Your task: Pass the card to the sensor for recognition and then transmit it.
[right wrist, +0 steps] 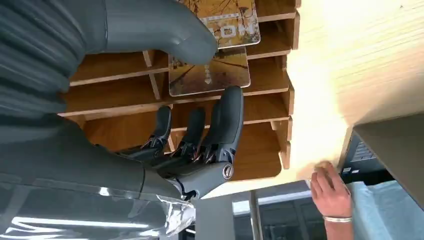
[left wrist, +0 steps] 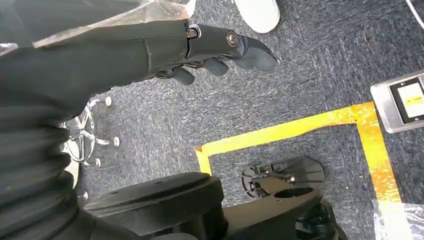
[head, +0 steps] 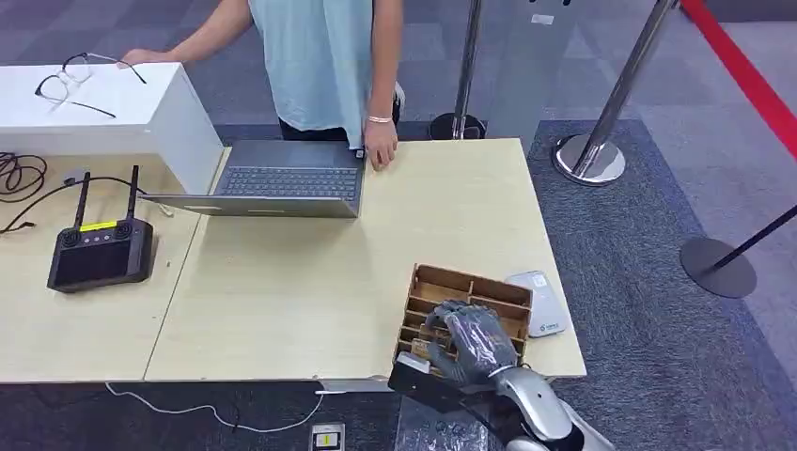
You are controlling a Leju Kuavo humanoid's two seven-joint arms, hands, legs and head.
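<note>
Left hand: the left hand [left wrist: 215, 52] hangs low over grey carpet with yellow floor tape [left wrist: 300, 130]; its fingers curl loosely and hold nothing.
Controller: a black controller [head: 101, 249] with two aerials lies near the left end of the table [head: 282, 301], well apart from the task's things.
Laptop: an open laptop [head: 282, 188] sits at the far edge of the table; a person's hand [head: 380, 146] rests on the table at its right corner.
Rack: a wooden rack [head: 470, 291] of slots stands at the table's near right corner.
Cards: in the right wrist view, two cards lie in the rack's slots, a card [right wrist: 212, 75] with a brownish picture and a second card [right wrist: 230, 22] in the next slot.
Right hand: the right hand [head: 470, 343] is down on the rack; the thumb [right wrist: 165, 30] lies over the card and the fingers [right wrist: 227, 120] reach along the slot below it. It looks to be closing on the card, but I cannot tell whether the card is actually pinched.
Sensor: a white and grey flat device [head: 538, 301] lies touching the rack's right side, near the table's right edge; I take it for the sensor.
Progress: early. The card is in its slot, not lifted.
Left to do: grip and draw the card out, hold it to the sensor, then hand it on, probably to the person across the table.
</note>
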